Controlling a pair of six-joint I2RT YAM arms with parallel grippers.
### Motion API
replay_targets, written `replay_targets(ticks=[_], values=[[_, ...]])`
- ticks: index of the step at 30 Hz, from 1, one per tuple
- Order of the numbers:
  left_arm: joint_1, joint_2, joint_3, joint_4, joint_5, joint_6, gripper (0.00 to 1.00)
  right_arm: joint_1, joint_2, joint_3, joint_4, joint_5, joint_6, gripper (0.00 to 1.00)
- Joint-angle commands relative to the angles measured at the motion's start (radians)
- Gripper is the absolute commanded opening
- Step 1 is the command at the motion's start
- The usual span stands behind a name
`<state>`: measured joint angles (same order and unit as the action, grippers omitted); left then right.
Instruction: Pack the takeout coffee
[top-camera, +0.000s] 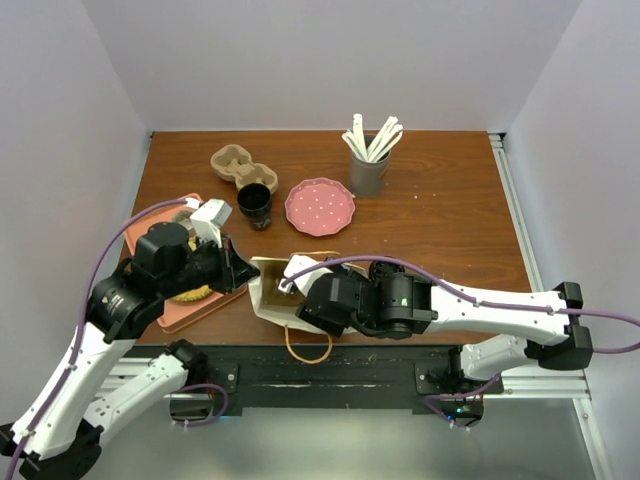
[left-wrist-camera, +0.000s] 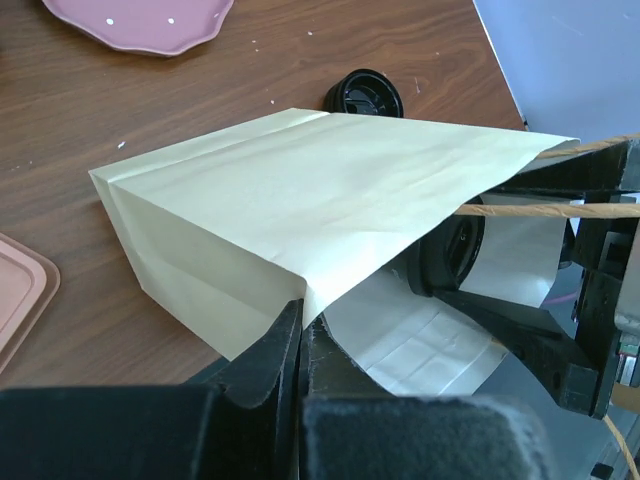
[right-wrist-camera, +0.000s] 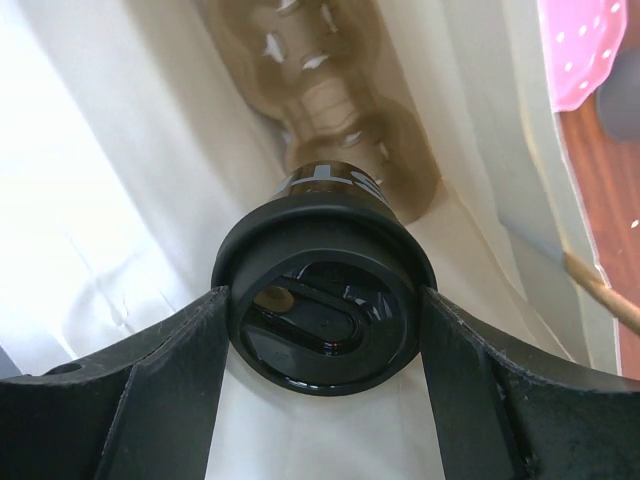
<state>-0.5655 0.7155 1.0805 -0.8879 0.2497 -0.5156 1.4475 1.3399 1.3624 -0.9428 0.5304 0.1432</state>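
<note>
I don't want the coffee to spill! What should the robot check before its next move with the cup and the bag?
1. Left gripper pinches the paper bag edge: ok, shut on it.
2. Bag mouth open: ok, the right gripper is inside it.
3. Right gripper holds the coffee cup: ok, one finger on each side of its lid.
4. Lid seated on that cup: ok, looks flush.
5. Cup set down inside the bag: cannot tell.
6. Second cup packed: not ok, it stands on the table.
</note>
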Motion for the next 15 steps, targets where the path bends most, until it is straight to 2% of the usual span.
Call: replay_targets(ticks=[1, 8, 15], values=[[-0.002, -0.021, -0.044, 0.066, 0.009, -0.011, 0.00, 0.005, 0.022, 0.035, 0.036, 0.022, -0.056, 0.15], [-0.004, -0.059, -0.099, 0.093, 0.079, 0.040, 0.00, 0.005, -0.018, -0.023, 0.075, -0.006, -0.115, 0.15], [-0.002, -0.080, -0.088, 0.087, 0.017, 0.054, 0.00, 0.007, -0.033, -0.066, 0.072, -0.029, -0.227, 0.15]])
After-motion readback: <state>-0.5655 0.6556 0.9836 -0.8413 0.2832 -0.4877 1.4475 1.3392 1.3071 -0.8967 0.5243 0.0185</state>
